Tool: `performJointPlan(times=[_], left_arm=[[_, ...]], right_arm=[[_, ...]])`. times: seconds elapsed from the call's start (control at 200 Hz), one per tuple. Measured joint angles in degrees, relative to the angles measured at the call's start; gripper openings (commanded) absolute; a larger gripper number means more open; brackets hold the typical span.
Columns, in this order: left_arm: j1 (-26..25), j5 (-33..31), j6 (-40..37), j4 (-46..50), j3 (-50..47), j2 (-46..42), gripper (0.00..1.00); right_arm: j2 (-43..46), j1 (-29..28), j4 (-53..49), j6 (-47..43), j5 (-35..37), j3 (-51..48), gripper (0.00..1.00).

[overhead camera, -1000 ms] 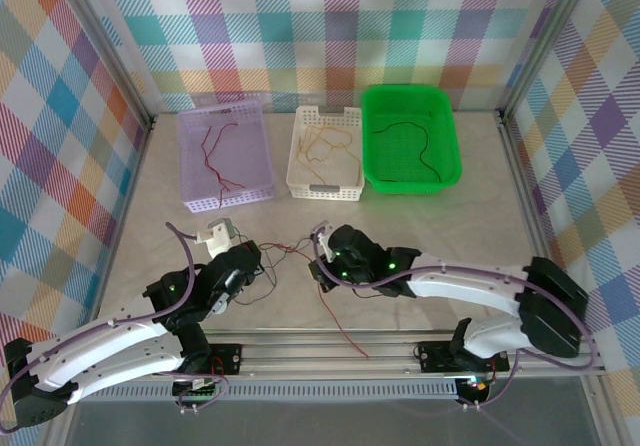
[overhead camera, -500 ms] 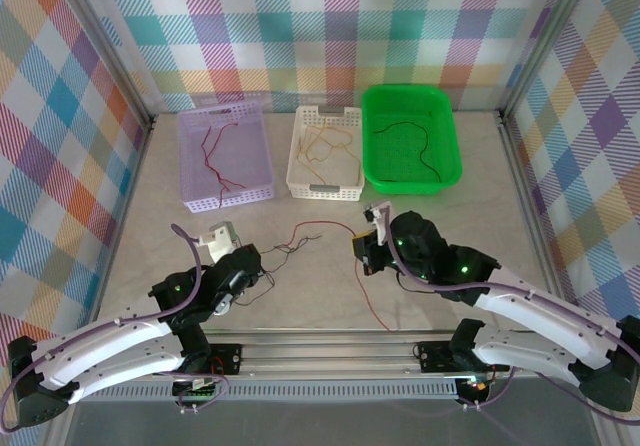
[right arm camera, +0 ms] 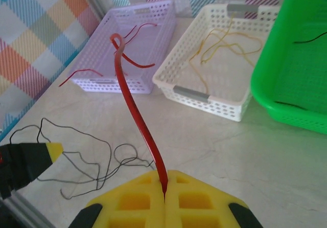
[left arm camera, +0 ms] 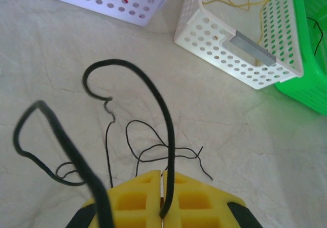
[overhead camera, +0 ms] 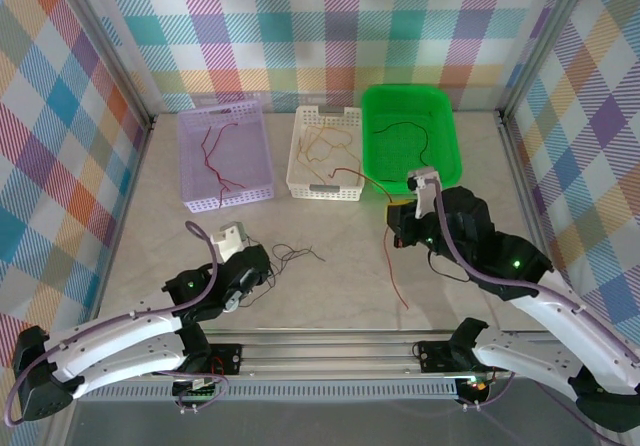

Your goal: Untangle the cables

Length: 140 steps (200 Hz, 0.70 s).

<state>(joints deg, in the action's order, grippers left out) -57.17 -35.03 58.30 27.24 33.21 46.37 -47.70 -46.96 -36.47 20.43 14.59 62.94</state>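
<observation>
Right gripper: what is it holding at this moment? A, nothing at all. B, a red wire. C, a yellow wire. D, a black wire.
B: in the right wrist view the right gripper is shut on a red wire that rises from between its yellow pads, while the black wire is pinched in the left gripper.
</observation>
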Motion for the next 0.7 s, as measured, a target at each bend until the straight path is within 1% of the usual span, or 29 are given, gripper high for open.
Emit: performJointPlan(times=[0.185, 0.305, 0.53, 0.7], left_arm=[[0.0, 2.4, -1.4, -4.0, 0.0, 4.0, 0.0], [0.1, 4.4, -2.6, -6.8, 0.0, 5.2, 0.0], [0.1, 8.2, -5.3, -12.4, -0.6, 6.0, 0.0], [0.1, 9.8, -7.3, -14.1, -1.6, 5.1, 0.0]], right_arm=[[-1.9, 4.1, -2.5, -0.4, 0.3, 3.9, 0.0], [-3.2, 7.2, -3.0, -0.4, -1.0, 5.0, 0.0], [-5.6, 12.9, -3.3, -0.3, -6.5, 6.1, 0.0], [-8.7, 14.3, -1.7, -0.3, -11.2, 9.1, 0.0]])
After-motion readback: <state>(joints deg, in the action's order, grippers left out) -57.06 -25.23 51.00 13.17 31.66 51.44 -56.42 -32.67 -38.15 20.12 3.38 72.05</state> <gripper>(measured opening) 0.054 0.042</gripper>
